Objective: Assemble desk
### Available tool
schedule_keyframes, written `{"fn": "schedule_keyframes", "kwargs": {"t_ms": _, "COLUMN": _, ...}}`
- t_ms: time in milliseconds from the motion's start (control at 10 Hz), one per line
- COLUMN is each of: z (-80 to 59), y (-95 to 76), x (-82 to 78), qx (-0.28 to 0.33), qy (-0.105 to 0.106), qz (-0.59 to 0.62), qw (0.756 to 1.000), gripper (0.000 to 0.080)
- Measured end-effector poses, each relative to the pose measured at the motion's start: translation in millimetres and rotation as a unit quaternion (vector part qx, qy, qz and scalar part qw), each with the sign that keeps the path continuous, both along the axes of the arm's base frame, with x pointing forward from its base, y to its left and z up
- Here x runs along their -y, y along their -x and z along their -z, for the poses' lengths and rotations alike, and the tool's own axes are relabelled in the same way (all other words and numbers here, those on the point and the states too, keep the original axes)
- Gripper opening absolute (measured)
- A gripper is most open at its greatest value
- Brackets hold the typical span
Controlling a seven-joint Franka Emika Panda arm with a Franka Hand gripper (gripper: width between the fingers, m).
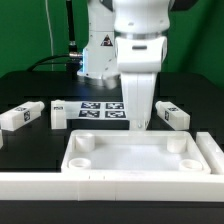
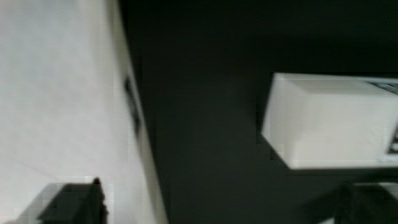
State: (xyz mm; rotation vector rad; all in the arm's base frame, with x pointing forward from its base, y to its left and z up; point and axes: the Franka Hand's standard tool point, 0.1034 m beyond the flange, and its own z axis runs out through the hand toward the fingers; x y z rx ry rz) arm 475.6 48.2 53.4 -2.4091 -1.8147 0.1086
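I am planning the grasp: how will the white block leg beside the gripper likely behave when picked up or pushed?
The leg looks like a rigid plastic block, so probably stiff and light. Its flat faces should stop rolling; a push would likely slide it on the black table. Its smooth sides may slip in the gripper.

The big white arm (image 1: 140,35) reaches down from above, and its wrist points straight down. The gripper (image 1: 137,122) hangs low at the end of it, a bit to the exterior view's right of the middle. Its two dark fingers (image 2: 71,203) are spread wide apart.
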Motion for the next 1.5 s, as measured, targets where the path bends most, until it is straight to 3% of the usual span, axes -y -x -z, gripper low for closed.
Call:
{"fn": "schedule_keyframes", "kwargs": {"t_ms": 300, "z": -10.2, "y": 14.9, "x": -35.4, "qx": 0.011, "qy": 0.009, "qz": 0.044, "qw": 0.999, "gripper": 0.0649}}
{"fn": "schedule_keyframes", "kwargs": {"t_ms": 900, "z": -8.6, "y": 16.3, "x": -36.3, "qx": 0.008, "qy": 0.018, "qz": 0.133, "qw": 0.991, "gripper": 0.0649}}
{"fn": "schedule_keyframes", "kwargs": {"t_ms": 1100, "z": -6.6, "y": 24.5, "x": -49.7, "qx": 0.001, "qy": 0.039, "qz": 0.306, "qw": 0.951, "gripper": 0.0649}}
{"fn": "schedule_keyframes", "kwargs": {"t_ms": 1500, "z": -4.2, "y": 25.1, "x": -57.5, "qx": -0.006, "qy": 0.046, "qz": 0.423, "qw": 0.905, "gripper": 0.0649}}
